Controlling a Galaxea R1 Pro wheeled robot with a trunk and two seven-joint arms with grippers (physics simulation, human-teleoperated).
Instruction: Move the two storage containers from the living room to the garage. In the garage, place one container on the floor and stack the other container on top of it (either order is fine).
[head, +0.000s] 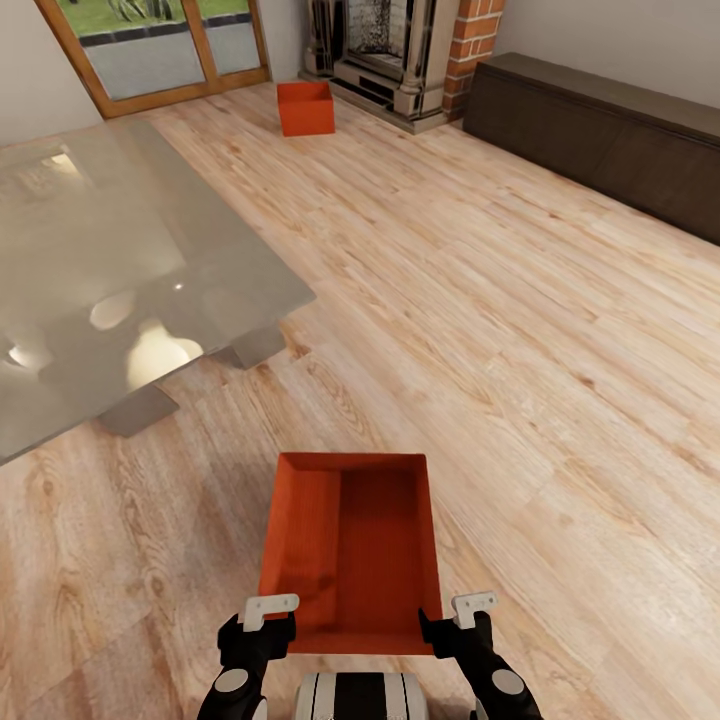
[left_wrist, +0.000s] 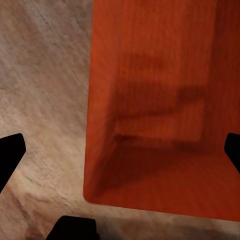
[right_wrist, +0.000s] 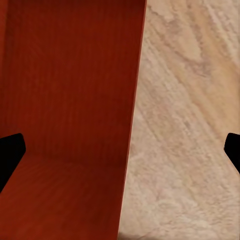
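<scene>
Orange-red storage container (head: 350, 545) sits between the left end effector (head: 262, 622) and right end effector (head: 462, 620), both spread open; its twin (head: 305, 108) lies at 12 o'clock.

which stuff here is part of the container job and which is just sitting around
Job:
- near storage container, between left pincer and right pincer
- far storage container by the fireplace

Lying about:
- glass table
- fireplace
- dark cabinet
- glass doors

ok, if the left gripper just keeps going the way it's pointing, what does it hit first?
Probably the left side wall of the near storage container: the left gripper straddles that wall, one finger outside over the wood floor, one inside. Depth unclear; beyond the wall lies floor.
</scene>
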